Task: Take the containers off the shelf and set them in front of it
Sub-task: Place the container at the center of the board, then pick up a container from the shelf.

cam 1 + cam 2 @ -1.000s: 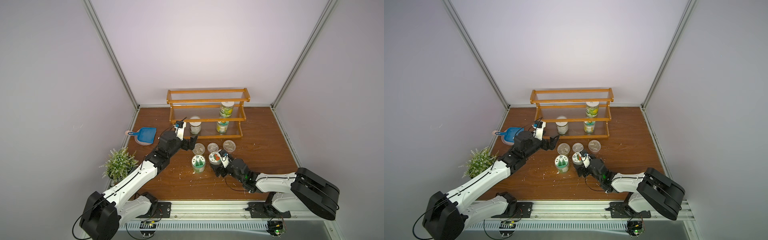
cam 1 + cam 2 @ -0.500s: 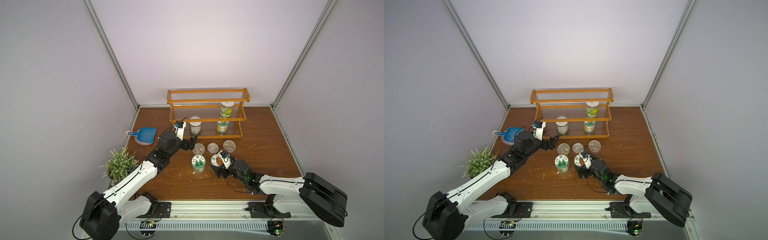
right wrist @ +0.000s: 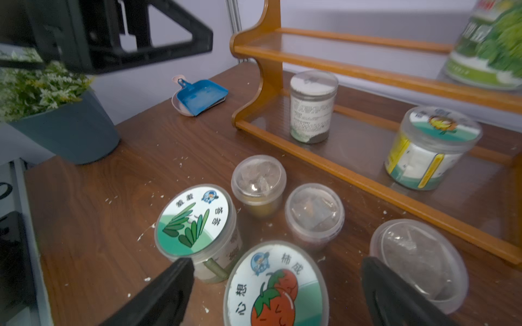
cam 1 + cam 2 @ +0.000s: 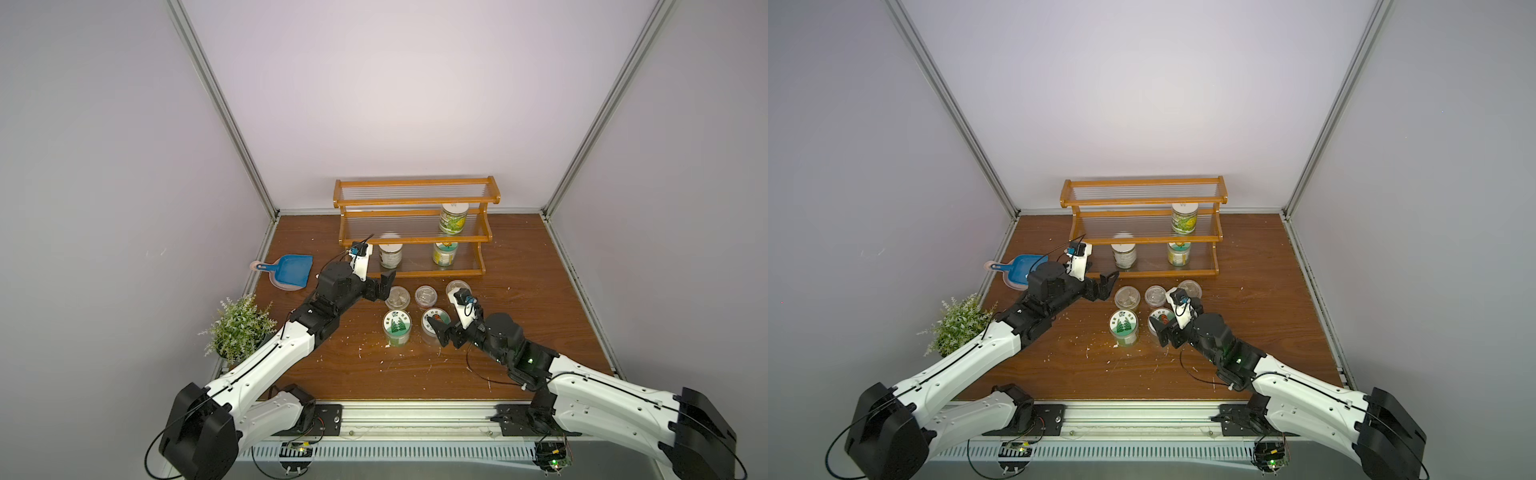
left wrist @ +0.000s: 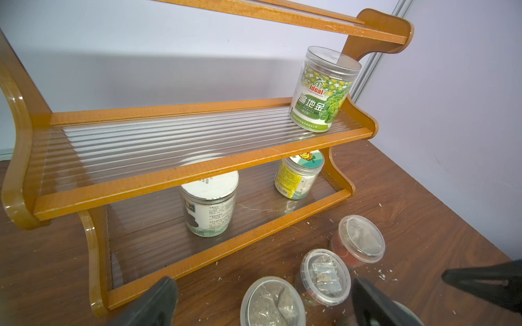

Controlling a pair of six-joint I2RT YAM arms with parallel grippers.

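Note:
The orange-brown shelf (image 4: 415,202) stands at the back of the table. It holds a green-labelled jar (image 4: 453,218) on the middle tier, and a white-lidded jar (image 4: 390,254) and a yellow jar (image 4: 444,252) on the bottom tier. In front of it stand three short cups (image 4: 425,296), a leaf-lid jar (image 4: 397,326) and a tomato-lid jar (image 3: 282,271). My left gripper (image 4: 383,286) hangs open over the leftmost cup (image 5: 272,304). Above the tomato-lid jar, my right gripper (image 4: 448,336) is open, one finger on each side and clear of the jar.
A blue dustpan (image 4: 291,271) lies left of the shelf. A potted green plant (image 4: 239,328) stands at the table's left edge beside my left arm. Pale crumbs are scattered on the wooden table (image 4: 519,299). Walls close in three sides.
My right gripper has opened wider and risen off the tomato-lid jar. The left arm has not moved.

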